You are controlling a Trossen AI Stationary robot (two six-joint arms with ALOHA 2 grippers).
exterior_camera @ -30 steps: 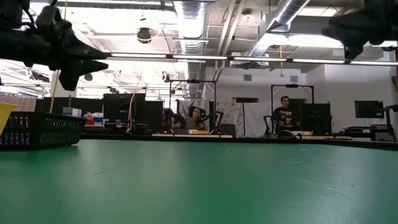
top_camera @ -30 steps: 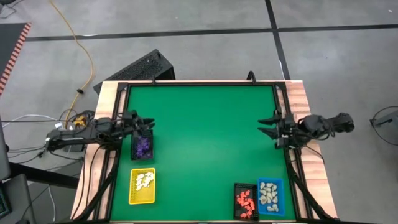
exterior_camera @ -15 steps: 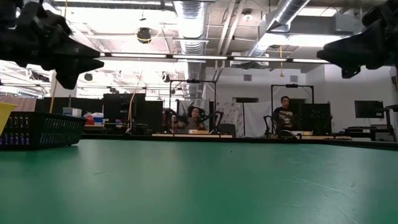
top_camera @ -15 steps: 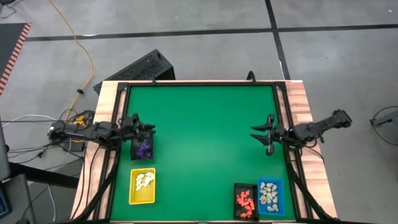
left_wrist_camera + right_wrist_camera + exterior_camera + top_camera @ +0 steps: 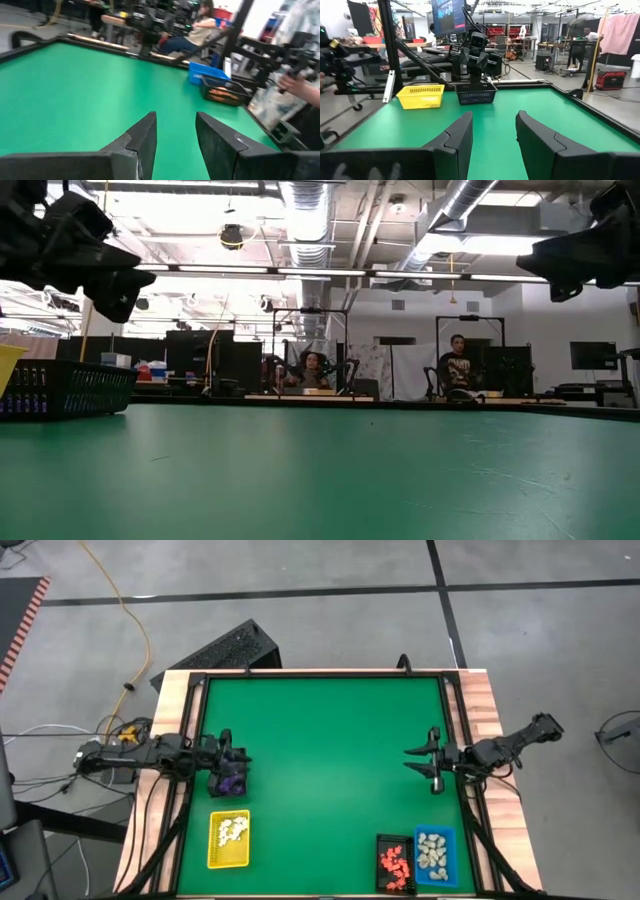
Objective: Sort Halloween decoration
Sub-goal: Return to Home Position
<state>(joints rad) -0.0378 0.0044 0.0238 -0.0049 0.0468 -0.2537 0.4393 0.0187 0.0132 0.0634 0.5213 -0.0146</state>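
Your left pincer [image 5: 236, 753] hung at the left-centre of the overhead frame, over the black tray [image 5: 229, 795] that held the purple figurines [image 5: 231, 778], close to the left edge of the green desk [image 5: 330, 740]. Its wrist camera showed you its two fingers [image 5: 142, 142] spread apart, with only green desk surface between them. Your right pincer [image 5: 408, 758] hung at the right-centre of that frame, near the desk's right edge and well apart from every tray, and its fingers [image 5: 457, 137] likewise stood apart, gripping nothing. The decorations lay grouped by colour: the white figurines [image 5: 233, 829] in the yellow tray [image 5: 228, 855] at the lower left, just below the tray of purple ones; the orange-red figurines [image 5: 392, 862] in a second black tray [image 5: 390, 840] at the lower right; and the cream-beige figurines [image 5: 432, 851] in the blue tray [image 5: 435, 878] just beside it, nearer the right edge. In the level view you had both pincers high in the upper corners, clear of the desk surface, the left one above the black tray at the far left of the frame. Beyond the desk one seated person [image 5: 315, 366] and another [image 5: 458, 364] showed in the room, and a person's hand [image 5: 300, 87] appeared beyond the desk in the left wrist view.
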